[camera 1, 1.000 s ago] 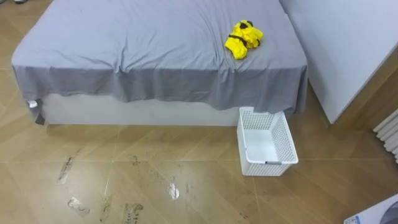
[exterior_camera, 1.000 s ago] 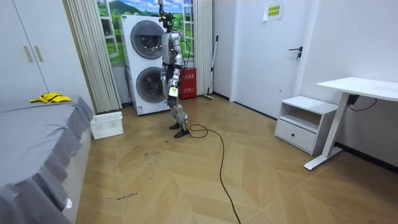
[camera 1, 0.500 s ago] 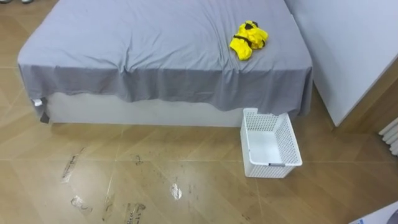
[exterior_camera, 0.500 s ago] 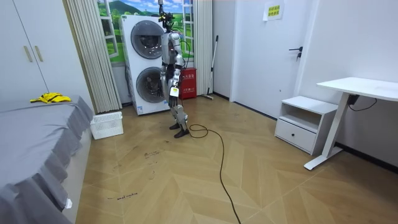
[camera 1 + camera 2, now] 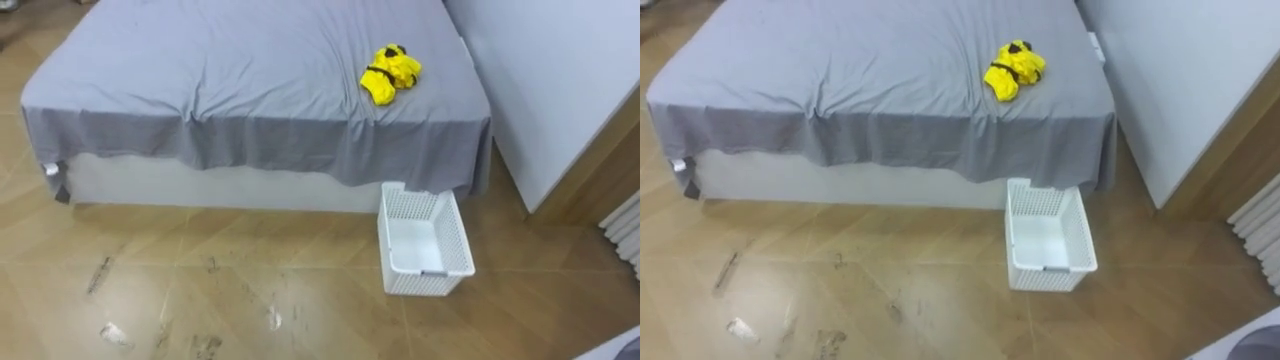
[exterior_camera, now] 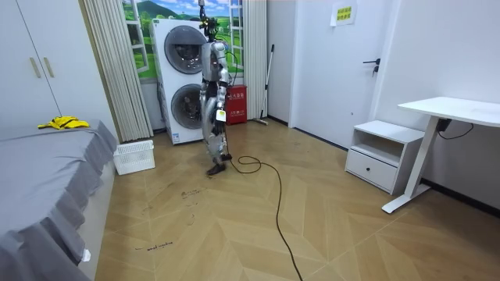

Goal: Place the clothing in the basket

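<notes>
Clothes on the bed, basket on the floor beside it.
I see the grey bed (image 5: 250,70), the white basket (image 5: 400,203) against its edge, and yellow clothes (image 5: 390,72) lying on the bed near that edge; I cannot tell the robot hands' (image 6: 220,117) state.

Grey-sheeted bed (image 5: 250,90), yellow clothes (image 5: 390,72) on it, white basket (image 5: 423,243) on floor (image 5: 200,300)

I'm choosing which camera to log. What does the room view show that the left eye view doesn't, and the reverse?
Room view: the robot standing by the stacked washing machines, plus the white desk and low cabinet. Left eye view: a look down into the basket and the floor scuffs. Both: the bed, the yellow clothes on it and that basket.
</notes>
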Robot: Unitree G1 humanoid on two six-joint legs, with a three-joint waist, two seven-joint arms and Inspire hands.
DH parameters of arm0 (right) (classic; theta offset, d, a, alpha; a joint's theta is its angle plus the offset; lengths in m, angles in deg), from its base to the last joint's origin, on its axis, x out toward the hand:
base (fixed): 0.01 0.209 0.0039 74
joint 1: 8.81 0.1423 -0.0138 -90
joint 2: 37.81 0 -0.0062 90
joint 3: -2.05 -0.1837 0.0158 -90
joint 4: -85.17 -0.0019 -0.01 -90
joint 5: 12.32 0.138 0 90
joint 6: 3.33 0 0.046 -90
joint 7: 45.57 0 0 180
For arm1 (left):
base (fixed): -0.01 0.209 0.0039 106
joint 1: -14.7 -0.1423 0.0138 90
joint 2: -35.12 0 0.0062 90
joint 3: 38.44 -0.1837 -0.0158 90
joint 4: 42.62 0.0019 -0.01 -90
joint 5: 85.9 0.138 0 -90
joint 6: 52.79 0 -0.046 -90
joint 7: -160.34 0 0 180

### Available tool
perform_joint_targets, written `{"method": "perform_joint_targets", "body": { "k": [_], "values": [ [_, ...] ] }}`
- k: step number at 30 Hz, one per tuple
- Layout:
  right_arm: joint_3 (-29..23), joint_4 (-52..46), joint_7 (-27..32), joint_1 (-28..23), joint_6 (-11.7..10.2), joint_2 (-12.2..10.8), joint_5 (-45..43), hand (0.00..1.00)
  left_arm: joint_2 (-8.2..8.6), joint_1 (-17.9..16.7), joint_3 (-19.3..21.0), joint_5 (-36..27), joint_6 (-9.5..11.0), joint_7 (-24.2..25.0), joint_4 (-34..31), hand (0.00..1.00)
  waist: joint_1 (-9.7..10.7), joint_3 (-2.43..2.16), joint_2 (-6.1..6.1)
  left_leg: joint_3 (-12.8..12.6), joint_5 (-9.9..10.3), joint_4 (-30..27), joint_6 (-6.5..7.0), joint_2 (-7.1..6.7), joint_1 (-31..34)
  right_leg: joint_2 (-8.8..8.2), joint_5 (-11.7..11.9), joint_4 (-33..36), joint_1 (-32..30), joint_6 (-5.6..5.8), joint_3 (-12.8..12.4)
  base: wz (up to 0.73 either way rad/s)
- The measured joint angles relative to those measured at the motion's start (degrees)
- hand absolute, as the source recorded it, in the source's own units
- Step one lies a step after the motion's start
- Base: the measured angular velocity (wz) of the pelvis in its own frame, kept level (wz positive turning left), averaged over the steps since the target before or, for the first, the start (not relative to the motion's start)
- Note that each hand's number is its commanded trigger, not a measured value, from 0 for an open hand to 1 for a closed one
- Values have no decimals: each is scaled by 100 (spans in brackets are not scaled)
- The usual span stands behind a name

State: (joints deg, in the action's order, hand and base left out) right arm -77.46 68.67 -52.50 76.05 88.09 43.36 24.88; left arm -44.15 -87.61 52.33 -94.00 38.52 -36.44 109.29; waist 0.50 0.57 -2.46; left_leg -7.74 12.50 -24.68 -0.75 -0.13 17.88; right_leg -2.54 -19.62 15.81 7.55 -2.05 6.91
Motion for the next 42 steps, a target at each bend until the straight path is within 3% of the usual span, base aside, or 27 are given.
{"method": "perform_joint_targets", "body": {
  "k": [1, 3, 4, 5, 6, 9, 11, 12, 14, 15, 17, 18, 19, 21, 23, 25, 27, 30, 31, 32, 33, 34, 35, 36, 37, 39, 42],
  "values": [
    [-2, 1, -5, -51, 6, 19, -3, 0, -6, -51, 14, -37, 6, 4, 6, 0, -106, -1, 13, 15, -505, 600, 9, -10, 143, -42, -92, -5, 78, 31, -81, -51],
    [-4, -8, -7, -104, 74, 28, -91, 0, -17, -230, 18, -23, 61, 18, 11, 0, -166, -16, -15, 17, -1145, 873, 64, -52, 153, -171, -271, -22, 257, 111, -244, -55],
    [-55, -35, -7, -117, 77, 29, -116, 0, 2, -240, 17, -19, 73, 93, 10, 0, -139, -31, -56, -16, -1395, 786, 317, -175, 223, -278, -378, -72, 318, 210, -265, -23],
    [-67, -38, -6, -108, 73, 31, -132, 0, 16, -212, 16, -10, 87, 138, 8, 0, -115, -61, -24, -94, -1361, 655, 428, -211, 291, -326, -409, -130, 329, 272, -288, 0],
    [-82, -35, -13, -117, 73, 33, -184, 0, 32, -165, 21, -16, 130, 218, 8, 0, -106, -78, -133, -266, -1099, 352, 607, -290, 382, -414, -430, -248, 336, 398, -335, -17],
    [-171, -76, -18, -127, -43, 34, -195, 0, 26, -132, 12, -48, 189, 296, 19, 0, -96, -28, -83, -433, -414, -424, 722, -367, 464, -639, -297, -207, 563, 507, -370, -15],
    [-172, -141, -11, -186, -81, 26, -139, 0, 8, -66, 3, -124, 287, 303, 55, 0, -98, -37, -53, -465, -106, -486, 766, -437, 232, -758, -248, 775, 332, 598, -357, 0],
    [-176, -239, -11, -211, -84, 20, -108, 0, -10, -39, -8, -138, 383, 303, 54, 0, -69, -16, -100, -453, -22, -309, 813, -576, -79, -905, -28, 1679, 97, 761, -341, 7],
    [-173, -271, -12, -169, -166, 54, -20, 0, -10, 70, -167, -121, 432, 301, 42, 0, -127, -19, -83, -421, 48, 50, 872, -700, -613, -1047, 894, 2944, -369, 700, -373, 7],
    [-178, -311, -2, -148, -212, 58, 84, 0, -8, 104, -321, -68, 451, 300, 41, 0, -163, -17, 65, -289, 72, 332, 899, -714, -982, -1036, 1662, 3489, -589, 646, -336, 7],
    [-189, -686, 64, -159, -252, 51, 59, 0, 11, 292, -367, 115, 496, 292, 46, 0, -205, -13, 104, -131, 93, 685, 910, -700, -1373, -954, 1244, 4138, -1177, 444, -125, 21],
    [-283, -956, 54, -166, -269, 41, 110, 0, 23, 391, -395, 151, 519, 287, 29, 0, -184, -13, 189, 11, 121, 804, 905, -642, -1549, -788, 790, 4186, -1596, 291, 15, 35],
    [-289, -1146, 50, -134, -280, 28, 126, 0, 29, 487, -462, 146, 529, 289, -1, 0, -205, 22, 232, 63, 148, 940, 880, -563, -1766, -558, 456, 3924, -2027, 239, 113, 32],
    [-293, -1207, 54, -35, -292, -18, 127, 0, 23, 562, -665, 132, 524, 325, -8, 0, -168, 62, 304, 275, 233, 1101, 820, -421, -2053, -200, 279, 2848, -2442, 197, 251, 42],
    [-287, -1338, 74, -32, -311, -30, 125, 0, 45, 574, -893, 95, 523, 361, -10, 0, -185, 59, 322, 438, 307, 1343, 745, -329, -2371, 15, 538, 1339, -2620, 157, 270, 46],
    [-290, -1467, 154, -29, -487, -39, 190, 0, 78, 535, -1095, 106, 521, 376, -8, 0, -174, 27, 365, 689, 496, 1456, 617, -191, -2725, 173, 1733, 88, -2666, 9, 311, 43],
    [-304, -1640, 242, 6, -608, -44, 274, 0, 74, 530, -1122, 99, 524, 376, 6, 0, -202, -37, 404, 701, 657, 1372, 373, -39, -2773, 378, 2109, 39, -2517, -269, 266, 19],
    [-333, -2241, 338, 11, -711, -40, 350, 0, 75, 384, -1123, 90, 528, 377, -6, 0, -204, 20, 622, 659, 623, 1403, 12, 267, -3075, 506, 1611, 779, -2459, -409, 540, 8],
    [-331, -2420, 371, 13, -695, -42, 347, 0, 59, 372, -1098, 129, 549, 379, -58, 0, -171, 109, 540, 804, 575, 1320, -41, 309, -3306, 469, 1279, 1554, -2790, -449, 775, 7],
    [-326, -2513, 398, 0, -667, -73, 350, 0, 13, 298, -1100, 143, 578, 379, -90, 0, -208, 20, 585, 797, 590, 1170, -60, 295, -3324, 494, 1271, 1377, -2818, -446, 792, -24],
    [-296, -2737, 443, -12, -634, -109, 345, 0, -55, 151, -1065, 130, 628, 380, -114, 0, -252, -25, 421, 656, 709, 496, -226, 259, -3208, 492, 1348, 1056, -2713, -598, 760, -38],
    [-292, -2874, 473, -21, -633, -91, 352, 0, -34, 18, -990, 99, 622, 380, -175, 0, -206, -28, 495, 600, 651, -331, -299, 405, -2970, 624, 1178, 981, -2417, -678, 804, -31],
    [-293, -2969, 498, -51, -634, -88, 354, 0, -41, -43, -960, 94, 625, 379, -242, 0, -160, -23, 493, 564, 495, -761, -366, 464, -2835, 667, 1116, 912, -2271, -707, 819, 5],
    [-294, -3054, 501, -59, -636, -77, 364, 0, -42, -172, -866, 85, 648, 374, -304, 0, -61, -21, 476, 528, 45, -1491, -433, 554, -2570, 740, 1056, 683, -1956, -727, 839, 24],
    [-300, -3178, 515, -50, -645, -44, 359, 0, -51, -176, -821, 76, 660, 354, -374, 0, 26, -18, 444, 536, -74, -2092, -406, 634, -2244, 789, 1021, 475, -1706, -744, 836, 27],
    [-340, -3251, 525, 11, -688, -14, 382, 0, -52, -150, -817, 75, 701, 304, -493, 0, 111, 33, 351, 420, 101, -2338, -285, 656, -1836, 787, 1018, 157, -1351, -748, 823, 9],
    [-501, -3462, 636, -56, -687, -10, 373, 0, -45, -245, -810, -58, 824, 218, -773, 0, 73, 46, 255, 293, 506, -1604, -249, 599, -1272, 782, 1006, -229, -878, -726, 633, -22]
  ]
}}
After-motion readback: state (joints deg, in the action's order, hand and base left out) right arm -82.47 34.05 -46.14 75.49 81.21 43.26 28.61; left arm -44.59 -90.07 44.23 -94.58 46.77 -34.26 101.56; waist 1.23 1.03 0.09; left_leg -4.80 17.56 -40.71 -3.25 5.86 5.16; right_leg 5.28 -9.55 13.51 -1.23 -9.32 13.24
